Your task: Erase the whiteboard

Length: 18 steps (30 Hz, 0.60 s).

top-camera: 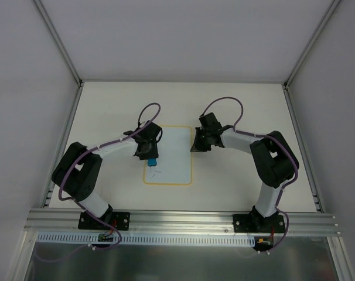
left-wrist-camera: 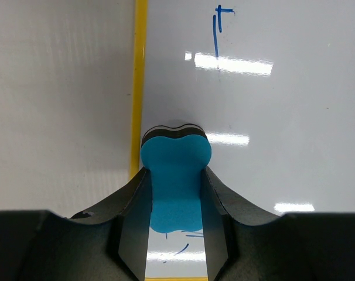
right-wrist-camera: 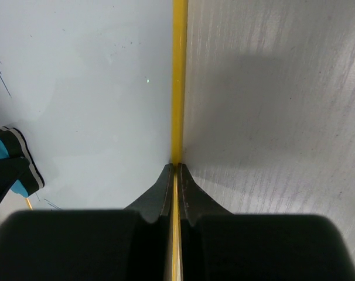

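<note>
1. The whiteboard (top-camera: 174, 157) lies flat in the middle of the table (top-camera: 107, 111), yellow border all round, and both arms reach in to it, one from each side.
2. Most of the board's surface looks clean white. What's left is a few blue marks (left-wrist-camera: 217, 29) close to its left border: one long thin stroke with a little tick on top, plus some short scribbles (left-wrist-camera: 183, 246) right under the gripper. From overhead they show up as tiny blue squiggles (top-camera: 156, 171) near the board's front left corner.
3. The eraser (left-wrist-camera: 175, 175), the blue bone-shaped one with a dark underside, sits on the board just inside the left border. Its pad seems to touch the surface, though I can't swear to it.
4. The left gripper (left-wrist-camera: 175, 170) has its fingers clamped narrow on the eraser's waist, so that's a solid hold.
5. The right gripper (right-wrist-camera: 176, 167) is at the board's right border, fingers pressed together with no gap, tips right on the yellow strip. It looks like it's pinning the board down, but I can't tell if it pinches the edge or just rests there.
6. My read: erasing is in progress and well along. The long stroke and the scribbles need wiping, then it's done.
</note>
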{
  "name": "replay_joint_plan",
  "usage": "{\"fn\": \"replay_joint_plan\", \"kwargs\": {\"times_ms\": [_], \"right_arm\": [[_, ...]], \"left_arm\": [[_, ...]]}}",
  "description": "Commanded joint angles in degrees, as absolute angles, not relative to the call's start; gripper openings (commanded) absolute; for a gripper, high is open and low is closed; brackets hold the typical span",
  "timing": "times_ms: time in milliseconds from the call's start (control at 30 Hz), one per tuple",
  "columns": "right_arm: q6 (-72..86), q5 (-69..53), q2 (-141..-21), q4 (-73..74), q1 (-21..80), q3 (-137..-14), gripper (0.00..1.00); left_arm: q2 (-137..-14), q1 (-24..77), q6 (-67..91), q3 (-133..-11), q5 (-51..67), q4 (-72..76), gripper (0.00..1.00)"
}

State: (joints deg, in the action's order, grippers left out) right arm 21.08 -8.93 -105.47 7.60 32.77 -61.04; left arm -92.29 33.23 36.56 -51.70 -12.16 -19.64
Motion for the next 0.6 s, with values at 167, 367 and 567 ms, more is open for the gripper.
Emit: {"fn": "replay_joint_plan", "kwargs": {"times_ms": [167,367,567], "right_arm": [[19.6,-4.3,-109.1,15.9,33.0,-57.7,0.00],[19.8,-4.8,-109.7,15.7,33.0,-58.1,0.00],[20.0,-5.6,-110.5,15.5,33.0,-58.6,0.00]], "left_arm": [[-95.1,30.9,33.4,-48.4,-12.9,-25.9,0.00],[-90.6,33.0,35.3,-44.5,-7.9,-27.4,0.00],[-91.1,40.1,38.6,-43.2,-7.5,-30.7,0.00]]}}
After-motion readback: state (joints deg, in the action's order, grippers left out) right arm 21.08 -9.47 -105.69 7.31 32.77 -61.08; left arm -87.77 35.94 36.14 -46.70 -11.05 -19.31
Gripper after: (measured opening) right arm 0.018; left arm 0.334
